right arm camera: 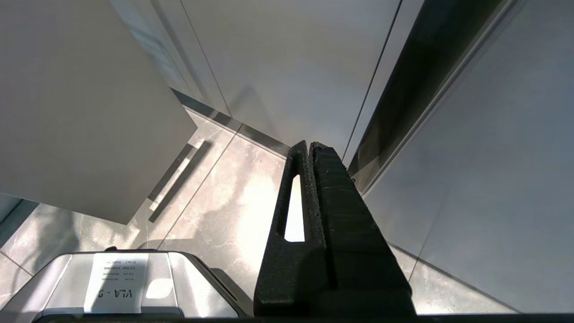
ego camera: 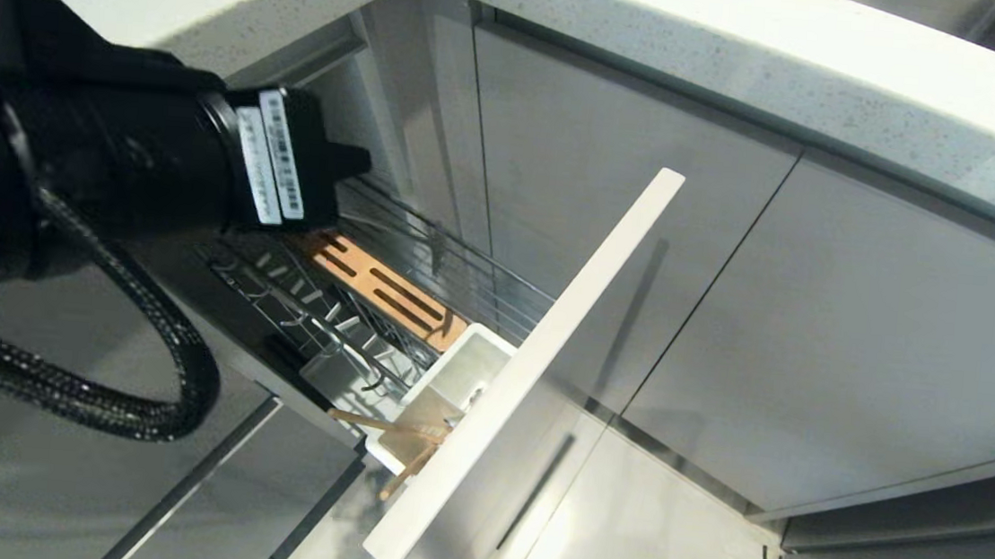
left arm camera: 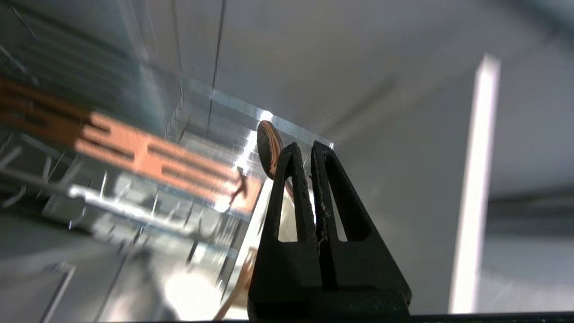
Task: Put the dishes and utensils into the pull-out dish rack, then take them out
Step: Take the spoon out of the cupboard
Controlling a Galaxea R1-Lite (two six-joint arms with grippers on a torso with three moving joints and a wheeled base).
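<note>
Your left arm reaches in from the left over the pulled-out rack (ego camera: 427, 255), and the left gripper (left arm camera: 305, 146) has its fingers pressed together. The rounded bowl of a spoon (left arm camera: 268, 148) sticks out just past the fingertips, and the fingers appear to be pinching its handle, though the wrist view is blurred there. In the head view the fingers are only a dark shape past the wrist, so you cannot check the grip from above. Below the fingers and to one side lies the slotted wooden strip (ego camera: 380, 287), with the upright prongs (ego camera: 315, 309) beside it inside the wire basket. No plate or bowl shows among the prongs. Farther out from the fingers, at the front end of the rack, stands the white cup (ego camera: 477, 359). The chopsticks (ego camera: 394, 428) sit in it, leaning out over its near edge. The pale front panel (ego camera: 544, 365) stands just beyond the cup, well apart from the fingers. Right of the panel you have the closed grey cabinet doors (ego camera: 861, 347) under the speckled surface (ego camera: 751, 58). Your right gripper (right arm camera: 309, 146) hangs low and idle with its fingers pressed together on nothing. The tiled floor (right arm camera: 233, 202) lies below them and cabinet doors stand ahead of them.
</note>
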